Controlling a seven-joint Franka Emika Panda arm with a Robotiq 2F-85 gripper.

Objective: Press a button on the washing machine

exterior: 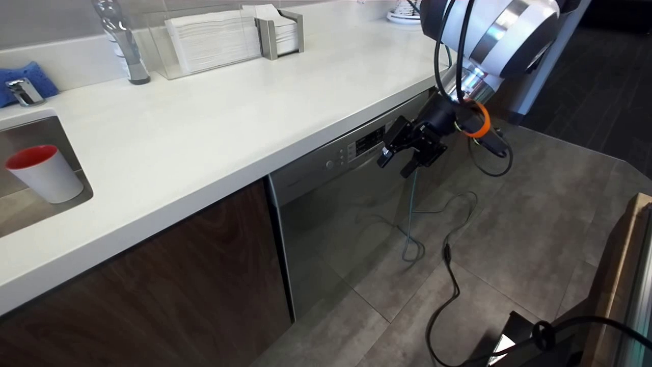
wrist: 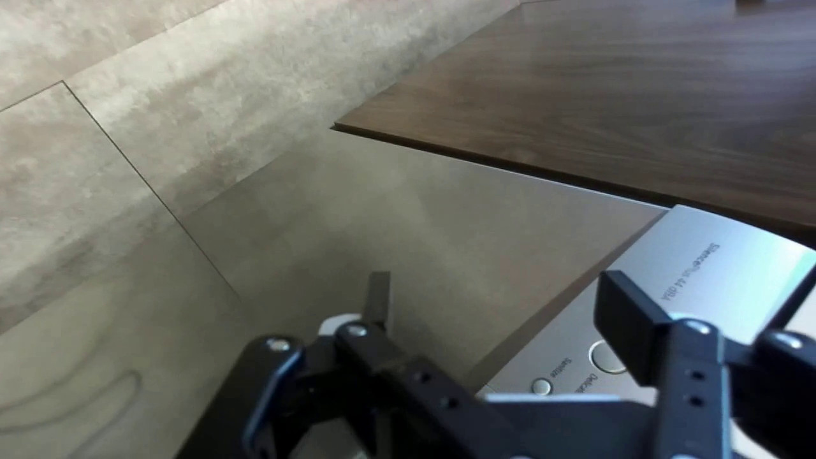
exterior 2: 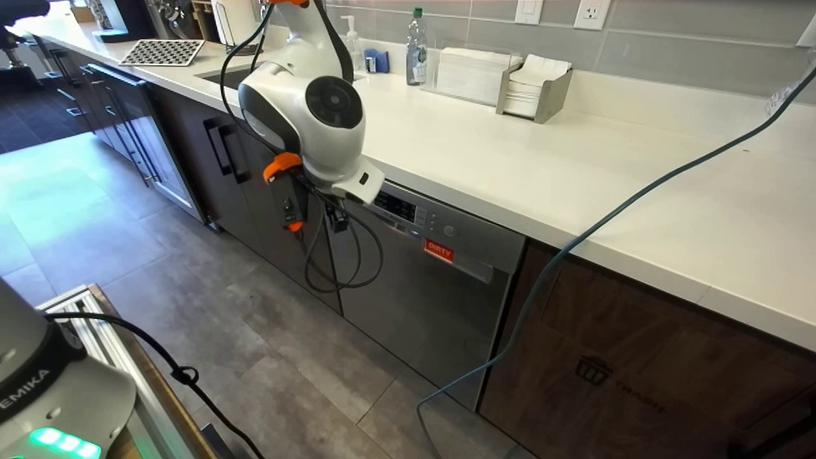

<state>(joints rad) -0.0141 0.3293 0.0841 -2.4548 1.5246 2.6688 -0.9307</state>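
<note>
The grey steel washing machine (exterior: 326, 239) is built in under the counter; it also shows in an exterior view (exterior 2: 414, 306) and in the wrist view (wrist: 433, 217). Its control strip has a dark display (exterior: 370, 140) and a large round button (exterior: 329, 164), which the right finger partly covers in the wrist view (wrist: 601, 358). A small button (wrist: 541, 386) marked "Sanitize" lies beside it. My gripper (exterior: 395, 165) is open and empty in front of the strip, near the display. Its fingers stand wide apart in the wrist view (wrist: 496, 287). The arm mostly hides it in an exterior view.
The white counter (exterior: 244, 117) overhangs the machine. A red "DIRTY" label (exterior 2: 439, 250) sits at the machine's handle. Dark wooden cabinet doors (exterior: 153, 285) flank it. A blue-green cable (exterior 2: 535, 293) and a black cable (exterior: 448, 300) hang and lie nearby. A napkin holder (exterior: 270, 38) stands on the counter.
</note>
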